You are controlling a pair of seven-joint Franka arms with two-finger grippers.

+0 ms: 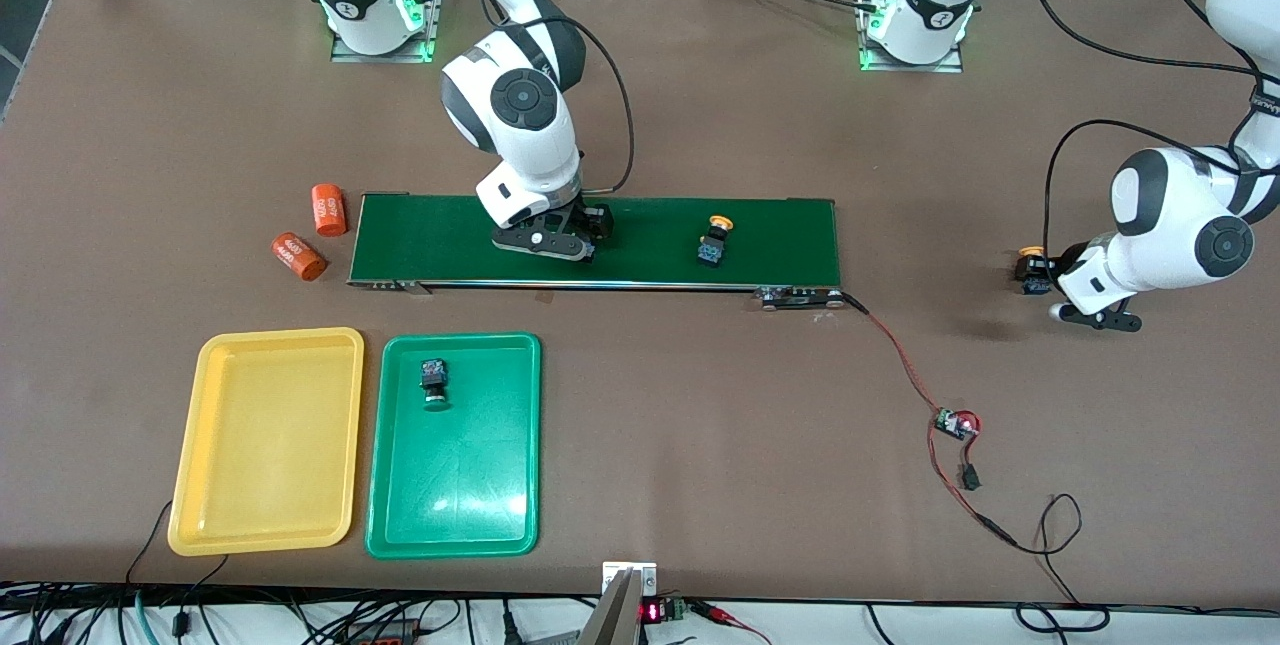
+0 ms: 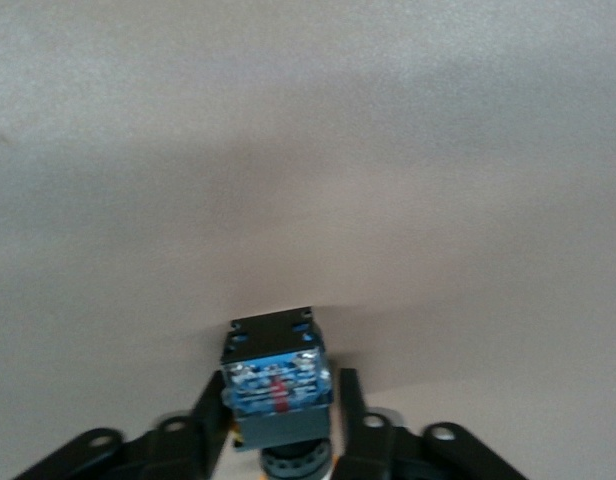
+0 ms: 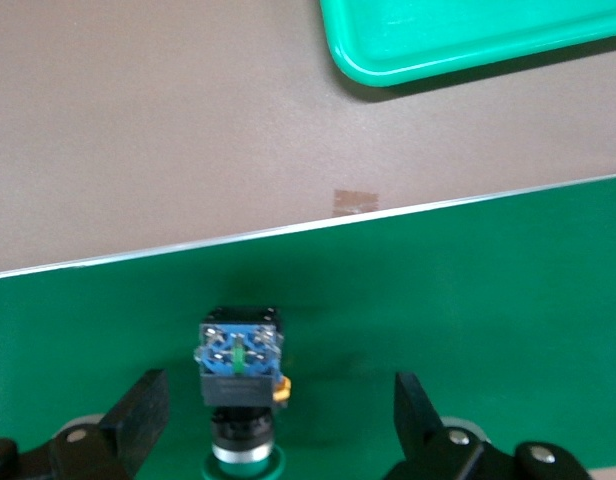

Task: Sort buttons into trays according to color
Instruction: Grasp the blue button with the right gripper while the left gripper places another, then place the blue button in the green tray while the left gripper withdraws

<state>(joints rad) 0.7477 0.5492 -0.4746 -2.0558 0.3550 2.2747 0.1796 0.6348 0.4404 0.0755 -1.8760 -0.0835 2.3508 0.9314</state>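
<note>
Black fingers of the left gripper (image 2: 278,425) pinch a button (image 2: 276,385) by its black-and-blue body; in the front view this button (image 1: 1033,270) shows a yellow-orange cap, and the gripper (image 1: 1045,277) sits low over bare table at the left arm's end, well apart from the conveyor belt (image 1: 640,240). The right gripper (image 3: 273,420) hangs low over the dark-green belt with its fingers spread wide, a green-capped button (image 3: 240,375) lying on the belt between them, touched by neither finger (image 3: 138,415). From the front camera that gripper (image 1: 560,243) covers most of this button. A second yellow-orange-capped button (image 1: 714,243) lies on the belt, toward the left arm's end. Another green-capped button (image 1: 434,381) lies on its side in the green tray (image 1: 455,515), in the part farther from the front camera. The yellow tray (image 1: 265,485) lies just beside the green one, toward the right arm's end; both are nearer to the front camera than the belt. Two orange cylinders (image 1: 314,230) lie off the belt's end on that side. A red-and-black cable (image 1: 905,365) runs from the belt to a small circuit board (image 1: 955,423). The table (image 1: 700,445) is matt brown; cables and equipment line its edges.
</note>
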